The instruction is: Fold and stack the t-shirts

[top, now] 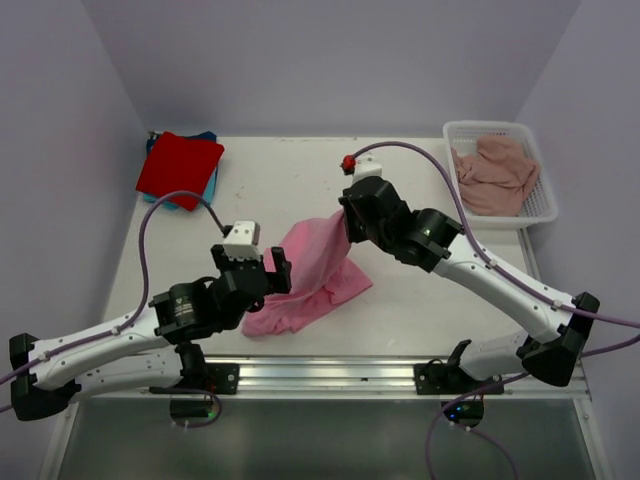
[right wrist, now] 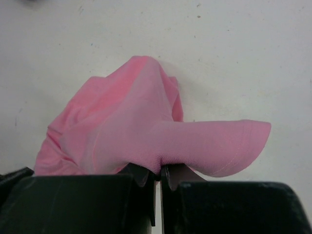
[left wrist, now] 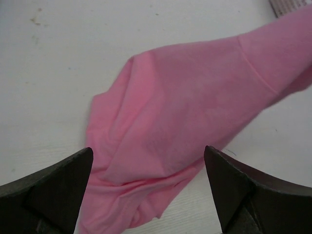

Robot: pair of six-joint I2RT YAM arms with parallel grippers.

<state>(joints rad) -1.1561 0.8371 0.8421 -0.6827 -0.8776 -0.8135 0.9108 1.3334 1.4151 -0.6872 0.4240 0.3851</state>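
A pink t-shirt (top: 312, 272) lies crumpled in the middle of the table, with one end lifted. My right gripper (top: 346, 222) is shut on that lifted end; in the right wrist view the cloth (right wrist: 161, 136) drapes over the closed jaws (right wrist: 161, 173). My left gripper (top: 272, 270) is open and empty, hovering well above the shirt's left side; in the left wrist view the shirt (left wrist: 185, 112) lies between and beyond its spread fingers (left wrist: 53, 187). A folded red shirt (top: 180, 168) sits on a blue one at the far left corner.
A white basket (top: 540, 205) at the far right holds crumpled peach-pink shirts (top: 497, 173). Purple walls close in the table on the left, back and right. A metal rail (top: 320, 375) runs along the near edge.
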